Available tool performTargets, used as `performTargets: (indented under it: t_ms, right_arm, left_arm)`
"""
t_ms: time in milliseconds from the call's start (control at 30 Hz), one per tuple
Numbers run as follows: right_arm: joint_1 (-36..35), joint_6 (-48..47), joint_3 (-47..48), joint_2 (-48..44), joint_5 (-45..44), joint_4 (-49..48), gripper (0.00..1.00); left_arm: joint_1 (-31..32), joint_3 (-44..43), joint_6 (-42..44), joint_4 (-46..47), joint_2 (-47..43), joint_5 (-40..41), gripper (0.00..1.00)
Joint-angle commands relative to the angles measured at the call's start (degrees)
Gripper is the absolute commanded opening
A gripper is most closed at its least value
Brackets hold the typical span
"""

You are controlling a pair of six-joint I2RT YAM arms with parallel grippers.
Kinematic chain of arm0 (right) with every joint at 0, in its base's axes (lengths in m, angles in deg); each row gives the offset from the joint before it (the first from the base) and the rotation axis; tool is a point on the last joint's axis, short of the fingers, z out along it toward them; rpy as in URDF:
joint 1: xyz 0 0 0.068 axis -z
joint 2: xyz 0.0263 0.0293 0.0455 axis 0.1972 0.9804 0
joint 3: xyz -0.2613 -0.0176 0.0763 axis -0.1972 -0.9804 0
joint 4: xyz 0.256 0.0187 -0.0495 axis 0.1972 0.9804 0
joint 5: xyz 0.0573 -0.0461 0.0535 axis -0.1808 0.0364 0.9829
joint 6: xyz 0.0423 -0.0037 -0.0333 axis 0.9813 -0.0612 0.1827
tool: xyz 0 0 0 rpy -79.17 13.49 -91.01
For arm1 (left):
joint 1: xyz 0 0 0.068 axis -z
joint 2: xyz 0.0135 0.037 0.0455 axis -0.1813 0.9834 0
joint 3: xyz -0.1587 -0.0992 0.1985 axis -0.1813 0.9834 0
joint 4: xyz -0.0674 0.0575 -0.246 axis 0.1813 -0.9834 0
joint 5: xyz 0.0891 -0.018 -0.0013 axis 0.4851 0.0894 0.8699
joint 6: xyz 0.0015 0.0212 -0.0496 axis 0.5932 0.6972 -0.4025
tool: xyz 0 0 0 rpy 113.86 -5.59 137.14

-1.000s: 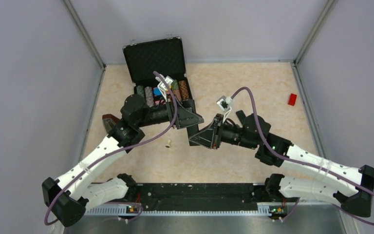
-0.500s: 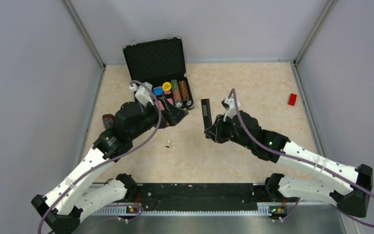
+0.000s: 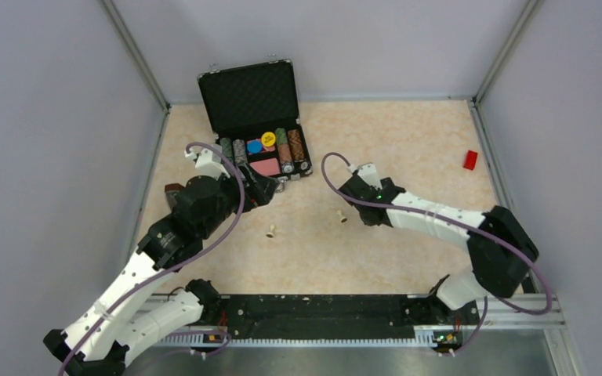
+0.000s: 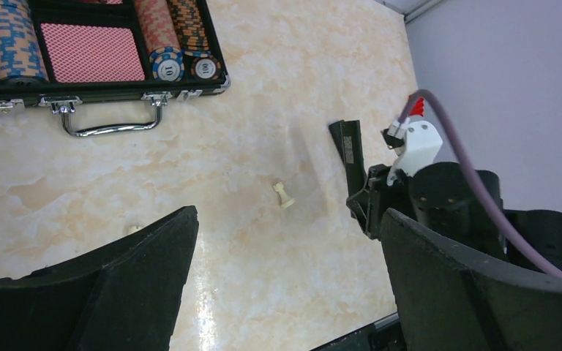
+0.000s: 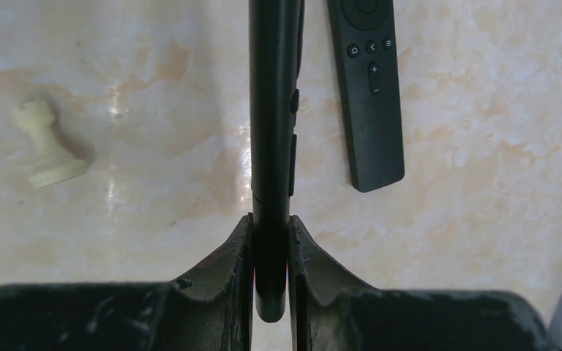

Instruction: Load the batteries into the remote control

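The right claw (image 5: 269,227) is clamped on a thin black bar (image 5: 271,110), held edge-on over the table (image 5: 483,183). The remote control (image 5: 369,102) lies face up on the table just beside that bar, with nothing gripping it. 1 cream pawn (image 5: 46,145) sits on the bar's other side. The left claw (image 4: 289,219) hangs with its fingers spread wide, holding nothing, near the chip case (image 4: 102,102).

Your left arm (image 3: 125,280) and right arm (image 3: 431,219) — white plastic shells, black joints — each trail a looping purple cable (image 3: 240,188).
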Motion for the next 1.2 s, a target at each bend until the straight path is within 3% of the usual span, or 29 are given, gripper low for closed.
performTargets:
  t_ms: [0, 133, 333, 500, 633, 900, 1033, 1167]
  right_arm:
    - [1.1, -6.0, 5.6, 6.5, -6.7, -0.8, 0.04]
    - [1.1, -10.3, 6.9, 10.0, -5.1, -2.8, 0.06]
    - [1.1, -13.5, 9.1, 17.8, -6.3, -1.7, 0.17]
    - [1.1, -15.2, 8.2, 17.9, -3.5, -3.2, 0.27]
    - [1.1, -15.9, 6.3, 14.2, 1.1, -5.4, 0.46]
    - [1.1, -13.2, 6.5, 6.5, 9.6, -4.4, 0.54]
    - [1.3, -10.9, 6.1, -2.1, 10.0, -1.9, 0.63]
    - [1.8, -6.5, 5.9, -13.1, 5.6, 5.0, 0.81]
  left_arm:
    - [0.0, 0.1, 0.5, 0.6, 0.4, 0.9, 0.99]
    - [0.1, 0.4, 0.5, 0.5, 0.4, 1.3, 0.99]
    - [0.0, -0.1, 0.2, 0.2, 1.0, 1.7, 0.99]
    - [-0.1, -0.8, 0.2, -0.4, 0.9, 2.1, 0.99]
    - [-0.1, -1.2, 0.0, -0.8, 0.8, 2.2, 0.99]
    - [0.0, -4.5, -0.1, -5.1, 0.1, 3.9, 0.99]
    - [-0.1, -7.7, -0.1, -10.7, -0.7, 6.2, 0.99]
    - [-0.1, -8.2, -0.8, -15.3, -3.2, 9.9, 0.99]
